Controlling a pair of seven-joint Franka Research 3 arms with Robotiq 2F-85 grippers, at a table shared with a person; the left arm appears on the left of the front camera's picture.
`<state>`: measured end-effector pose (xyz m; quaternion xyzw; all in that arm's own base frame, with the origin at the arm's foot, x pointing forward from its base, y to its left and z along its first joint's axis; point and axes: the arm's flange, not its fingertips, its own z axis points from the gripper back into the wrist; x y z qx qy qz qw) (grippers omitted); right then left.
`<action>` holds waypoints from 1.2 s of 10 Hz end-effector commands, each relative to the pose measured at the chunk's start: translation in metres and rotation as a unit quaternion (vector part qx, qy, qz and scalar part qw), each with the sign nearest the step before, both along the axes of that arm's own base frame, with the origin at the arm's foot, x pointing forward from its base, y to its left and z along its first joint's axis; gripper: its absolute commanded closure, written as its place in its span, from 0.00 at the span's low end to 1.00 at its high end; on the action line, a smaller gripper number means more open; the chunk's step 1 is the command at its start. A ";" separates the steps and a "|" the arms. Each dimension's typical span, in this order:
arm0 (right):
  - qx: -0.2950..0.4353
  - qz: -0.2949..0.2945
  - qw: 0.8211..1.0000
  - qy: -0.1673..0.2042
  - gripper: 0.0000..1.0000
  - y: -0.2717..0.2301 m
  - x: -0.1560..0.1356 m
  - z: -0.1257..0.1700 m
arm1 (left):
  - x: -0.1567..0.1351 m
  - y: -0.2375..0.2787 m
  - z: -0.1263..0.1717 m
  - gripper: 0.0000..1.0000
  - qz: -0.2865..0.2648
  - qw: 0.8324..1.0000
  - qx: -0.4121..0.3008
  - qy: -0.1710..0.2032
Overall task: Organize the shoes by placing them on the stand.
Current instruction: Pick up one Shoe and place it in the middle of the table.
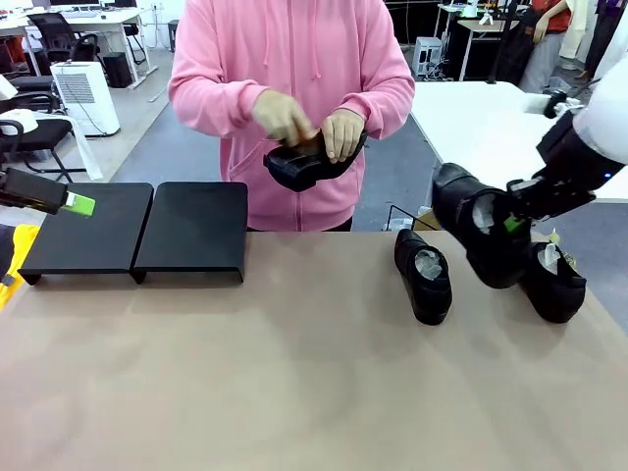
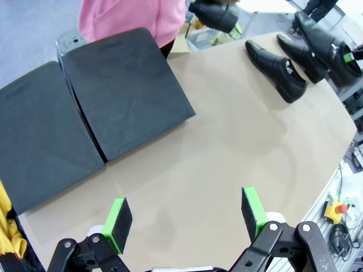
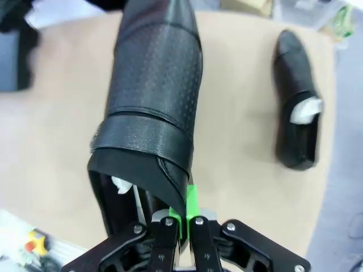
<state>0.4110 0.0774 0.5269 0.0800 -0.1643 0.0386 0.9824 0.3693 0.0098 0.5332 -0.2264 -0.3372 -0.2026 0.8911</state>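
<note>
My right gripper [image 1: 510, 224] is shut on the side wall of a glossy black shoe [image 1: 479, 235] and holds it tilted above the table's right side. In the right wrist view that shoe [image 3: 156, 85] stretches away from the pinched green pads [image 3: 191, 204], with white paper inside. Two more shoes lie on the table: one [image 1: 424, 275] left of the lifted one, one [image 1: 554, 280] under and behind it. The person holds another shoe [image 1: 309, 162] in one hand at waist height and rubs it with a brown brush in the other. The black stand [image 1: 191, 231] sits bare at the far left. My left gripper [image 2: 184, 218] hangs open above the table near it.
The stand is two flat black panels side by side [image 2: 39, 141] [image 2: 125, 96]. The person in a pink hoodie [image 1: 294, 59] stands at the far edge. Something yellow [image 1: 15, 255] lies at the left edge. A white table [image 1: 491, 128] stands behind on the right.
</note>
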 end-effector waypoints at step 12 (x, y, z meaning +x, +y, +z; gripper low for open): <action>0.092 -0.016 0.993 0.069 1.00 0.236 -0.088 -0.167 | 0.001 0.001 0.001 0.00 -0.006 1.000 -0.005 -0.002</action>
